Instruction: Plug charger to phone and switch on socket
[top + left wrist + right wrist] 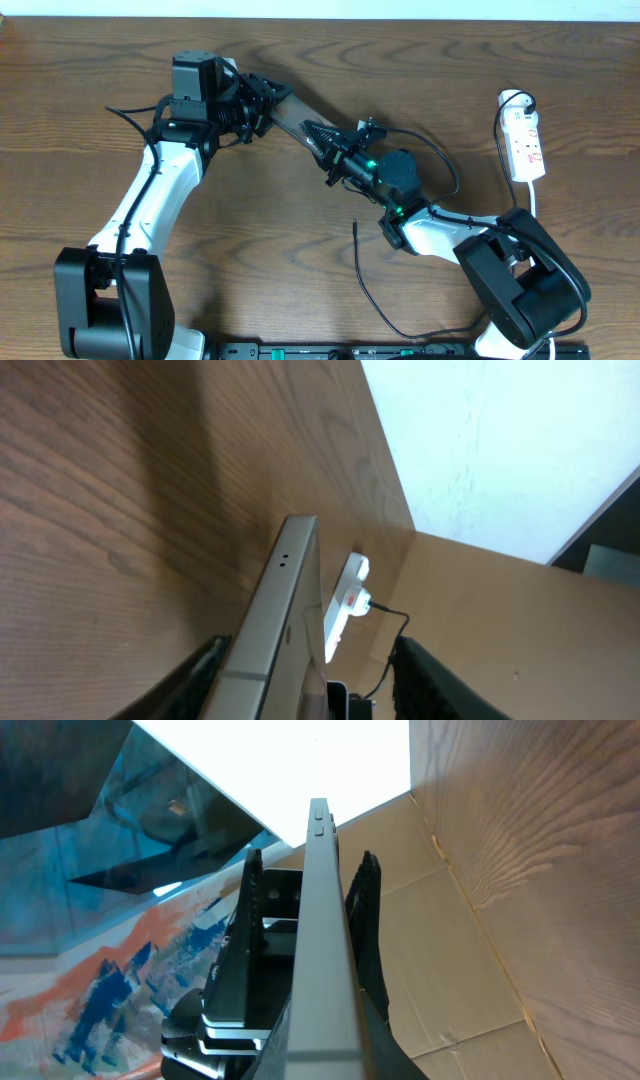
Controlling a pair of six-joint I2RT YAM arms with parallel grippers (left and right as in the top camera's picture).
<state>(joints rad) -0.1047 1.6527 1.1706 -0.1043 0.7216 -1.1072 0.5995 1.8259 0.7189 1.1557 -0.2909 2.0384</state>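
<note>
Overhead shows the flat rectangular brownish-grey phone (296, 118) running lengthwise between both claws: right claw (322, 137) pinches one end, left claw (272, 100) stands spread astride the other.

counter (300, 290) under me: dark brown wood grain, evenly lit. overhead view shows a pale strip (400, 8) along its far edge. from my right wrist i note tan cardboard panels (450, 950) with seams, a blue-and-orange painted surface (90, 980) at left, a glaring white patch (300, 760) above.
</note>
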